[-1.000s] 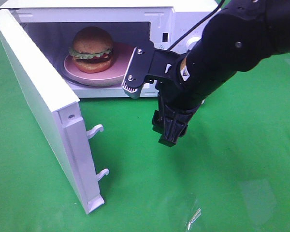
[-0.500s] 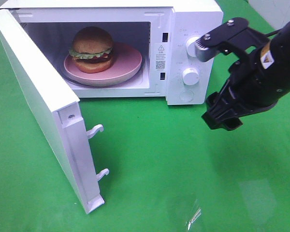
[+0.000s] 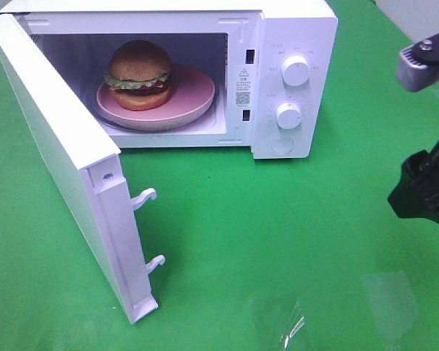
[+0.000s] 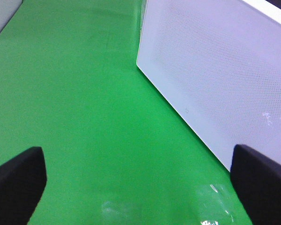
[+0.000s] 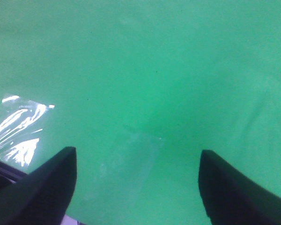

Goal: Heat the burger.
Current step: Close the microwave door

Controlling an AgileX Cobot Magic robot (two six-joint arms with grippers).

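One burger (image 3: 138, 74) sits upright, dome upward, on the pink plate (image 3: 194, 99) inside the open microwave (image 3: 293, 29); being round, it has no long axis. We see the left gripper (image 4: 139, 182) and the right gripper (image 5: 138, 180) released, holding nothing.

Open door (image 3: 55, 131) walls the left; microwave (image 3: 307, 33) mouth free; burger (image 3: 139, 72) apparently crowds inside.

High view down onto microwave (image 3: 307, 91); wrist views close above green cloth (image 5: 154, 70)
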